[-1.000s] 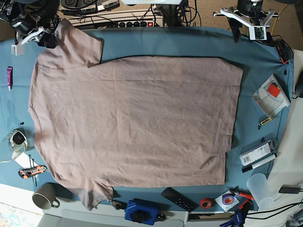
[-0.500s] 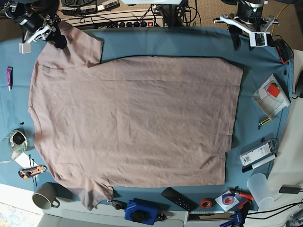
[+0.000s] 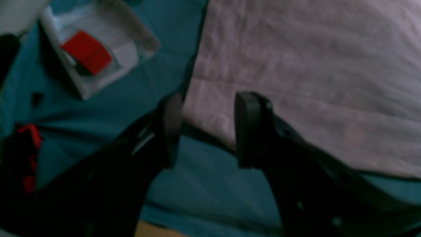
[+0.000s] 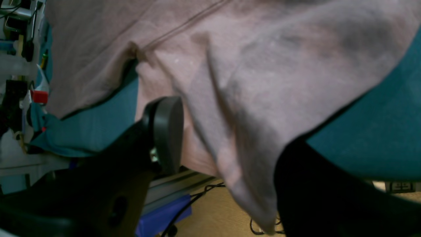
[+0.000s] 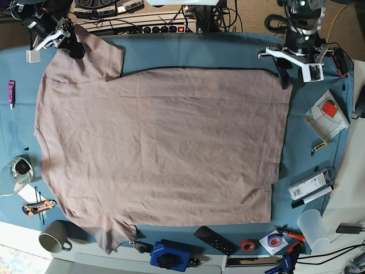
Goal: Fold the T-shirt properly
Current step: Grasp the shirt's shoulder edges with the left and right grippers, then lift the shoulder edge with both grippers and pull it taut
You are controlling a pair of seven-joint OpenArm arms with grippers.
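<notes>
The mauve T-shirt [image 5: 159, 142] lies spread flat on the teal tablecloth [image 5: 199, 51], neck to the left and hem to the right. My right gripper [image 5: 57, 44] is at the far-left sleeve. In the right wrist view it [image 4: 227, 141] is open with the sleeve cloth [image 4: 250, 85] draped between its fingers; one finger is partly hidden by cloth. My left gripper [image 5: 293, 69] is at the shirt's far-right hem corner. In the left wrist view it [image 3: 210, 131] is open, and the hem corner [image 3: 210, 115] lies between the two fingers above the tablecloth.
Clutter rings the shirt: a clear box with a red item [image 5: 326, 114] [image 3: 88, 56] at right, a plastic cup [image 5: 313, 228], a remote [image 5: 214, 240], a red tape roll [image 5: 247, 245], a blue device [image 5: 170, 254], a mug [image 5: 54, 237], a box cutter [image 5: 39, 206] and a purple marker [image 5: 11, 94].
My left gripper has come down from just inside the table's far edge to the shirt's far-right corner. My right gripper has shifted up and right onto the far-left sleeve.
</notes>
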